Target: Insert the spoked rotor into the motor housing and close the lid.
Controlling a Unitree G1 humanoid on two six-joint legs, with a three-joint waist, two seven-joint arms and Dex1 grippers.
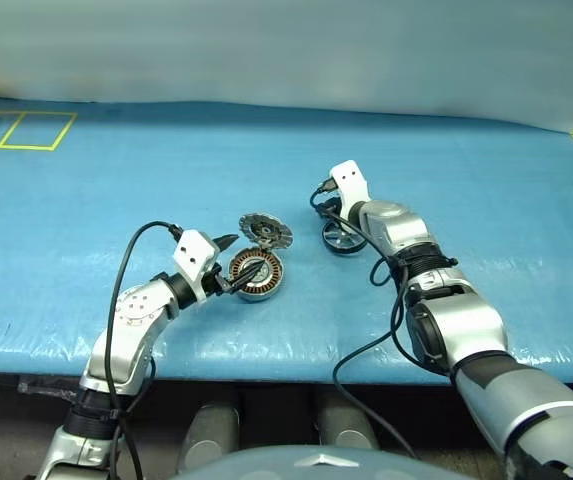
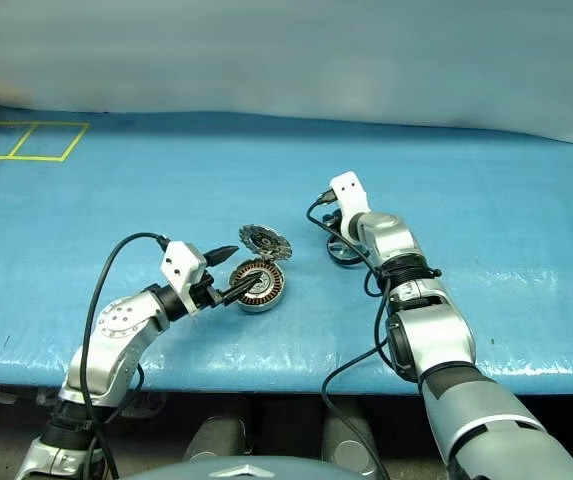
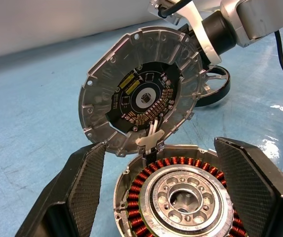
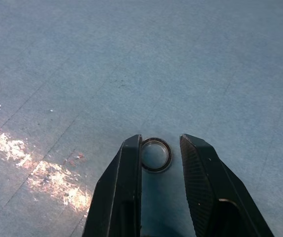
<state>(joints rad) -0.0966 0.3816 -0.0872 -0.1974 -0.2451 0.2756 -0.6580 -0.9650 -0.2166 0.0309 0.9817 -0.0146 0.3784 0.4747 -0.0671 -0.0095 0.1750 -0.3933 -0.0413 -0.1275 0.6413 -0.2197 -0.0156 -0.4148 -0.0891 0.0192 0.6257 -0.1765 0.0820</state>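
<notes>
Left arm reaches in from the near edge of the blue tabletop [image 1: 86,200], forearm angled up and inward. Left gripper [image 3: 156,192] points nearly level, jaws spread wide to either side of the motor housing [image 1: 257,273]; the pads flank it, contact not clear, nothing gripped. Housing sits near the near edge, about mid-width, copper windings showing. Lid [image 1: 265,232] stands raised on its hinge at the housing's far side, inner face toward the left wrist camera.

Right arm stretches further across the tabletop, wrist tipped down. Right gripper [image 4: 161,163] is partly open, fingers apart, with a thin black ring [image 4: 156,154] lying on the surface between the tips; one finger appears to touch it, not clamped.

Spoked rotor [image 1: 340,239] lies flat just beside the right wrist, partly covered by it and its cable.

Wide bare surface lies toward the far edge and both sides. Yellow tape squares [image 1: 21,130] mark the far left corner.
</notes>
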